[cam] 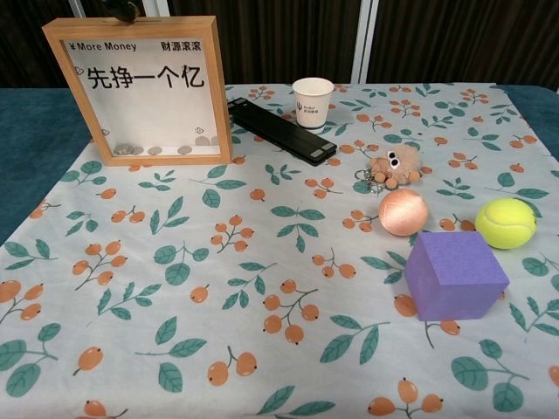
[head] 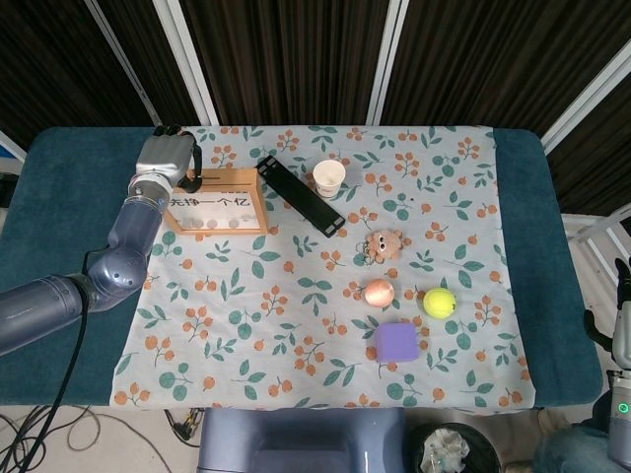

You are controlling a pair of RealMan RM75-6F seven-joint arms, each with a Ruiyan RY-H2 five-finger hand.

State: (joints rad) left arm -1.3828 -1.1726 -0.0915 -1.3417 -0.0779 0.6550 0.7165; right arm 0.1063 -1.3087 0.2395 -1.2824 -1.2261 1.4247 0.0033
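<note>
A wooden picture frame (head: 215, 202) with Chinese lettering and coins at its bottom stands upright at the back left, also seen in the chest view (cam: 140, 87). My left hand (head: 166, 153) is right behind its left top corner; a dark fingertip (cam: 122, 10) peeks over the frame's top edge. Whether the hand touches the frame is hidden. My right hand (head: 622, 276) shows only as a sliver at the right edge, off the table, near nothing.
On the floral cloth (head: 296, 335) lie a black bar (head: 301, 194), a paper cup (head: 329, 177), a fuzzy toy (head: 385, 243), a pink ball (head: 379, 292), a tennis ball (head: 440, 302) and a purple cube (head: 397, 341).
</note>
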